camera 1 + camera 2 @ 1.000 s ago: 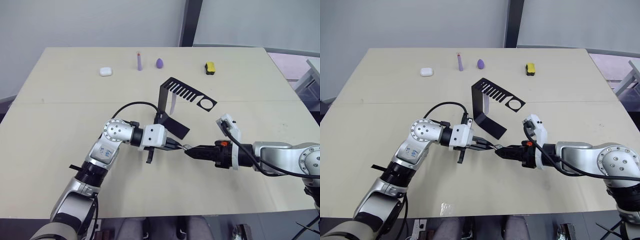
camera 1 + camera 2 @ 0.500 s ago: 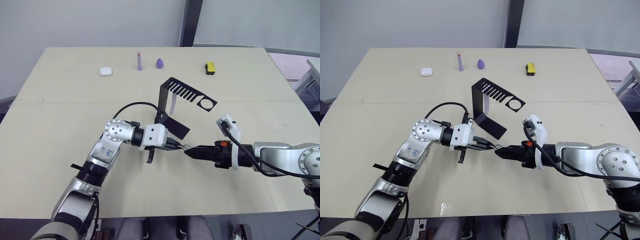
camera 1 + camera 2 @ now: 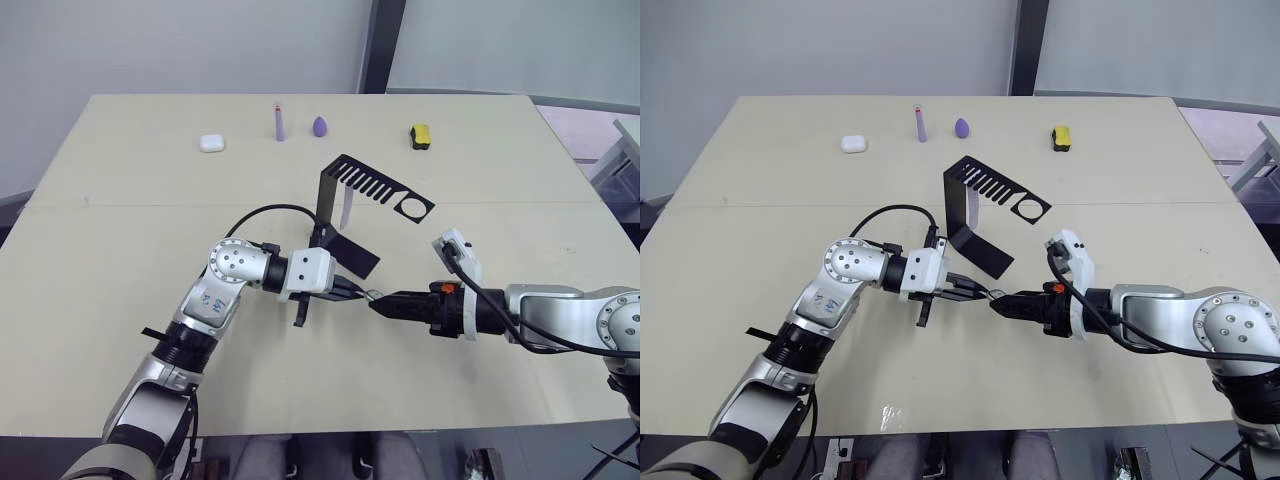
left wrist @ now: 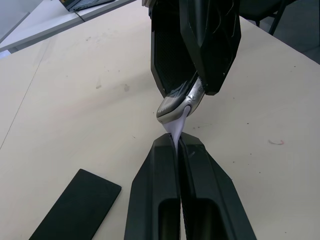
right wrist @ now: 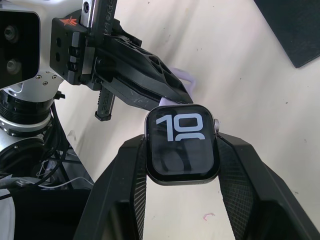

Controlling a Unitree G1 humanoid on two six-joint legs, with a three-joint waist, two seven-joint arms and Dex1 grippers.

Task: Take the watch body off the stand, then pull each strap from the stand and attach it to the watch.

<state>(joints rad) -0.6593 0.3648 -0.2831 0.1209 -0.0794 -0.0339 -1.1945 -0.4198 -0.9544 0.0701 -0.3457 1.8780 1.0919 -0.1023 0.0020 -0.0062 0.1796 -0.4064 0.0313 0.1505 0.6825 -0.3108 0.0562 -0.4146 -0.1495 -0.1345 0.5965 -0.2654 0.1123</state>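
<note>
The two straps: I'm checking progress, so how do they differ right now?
One strap is pinched in the left pincer and meets the watch held by the right pincer. The other strap hangs from the stand, untouched. Both are pale lavender.

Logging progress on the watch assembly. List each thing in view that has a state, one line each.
Watch body: off the stand, clamped in the right gripper.
Strap: pinched in the left gripper, its end against the watch body's edge.
Second strap: hanging from the stand's slotted top.
Stand: upright on the table, ring hole vacant.
</note>
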